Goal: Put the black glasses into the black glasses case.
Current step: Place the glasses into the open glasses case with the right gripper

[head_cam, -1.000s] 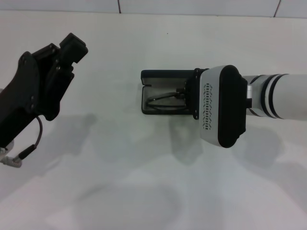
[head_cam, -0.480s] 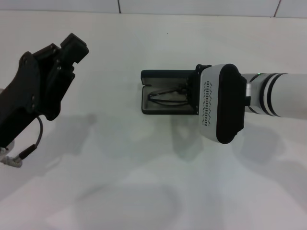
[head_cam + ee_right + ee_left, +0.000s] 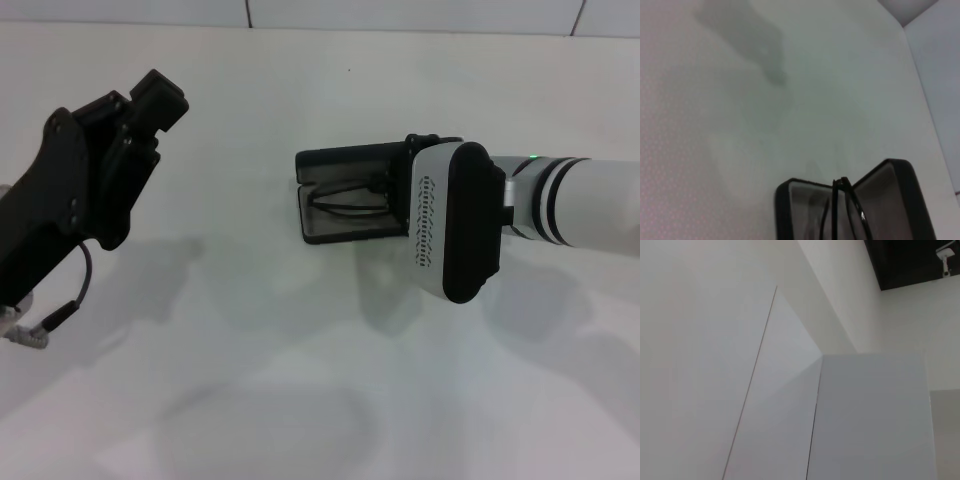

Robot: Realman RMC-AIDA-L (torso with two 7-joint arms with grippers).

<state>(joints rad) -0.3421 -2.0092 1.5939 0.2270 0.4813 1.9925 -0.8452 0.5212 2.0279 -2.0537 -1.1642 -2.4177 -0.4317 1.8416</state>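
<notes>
The black glasses case (image 3: 340, 160) lies open on the white table, a little right of the middle. Its grey lining shows. The black glasses (image 3: 345, 203) lie folded inside it. My right gripper (image 3: 385, 188) reaches in from the right, over the case's right end and at the glasses, mostly hidden behind its white and black wrist housing. In the right wrist view the case (image 3: 795, 200) is close below, and the glasses (image 3: 847, 200) show edge-on across its trough. My left gripper (image 3: 155, 100) is held up at the far left, away from the case.
The white table (image 3: 300, 350) spreads all round the case, with a tiled wall behind it. A loose cable (image 3: 50, 320) hangs from the left arm near the left edge. The left wrist view shows white wall panels and a dark ceiling corner.
The case has turned slightly, so its right end now sits a bit farther back. The right wrist has shifted and rolled a little with it. The left arm has barely moved.
</notes>
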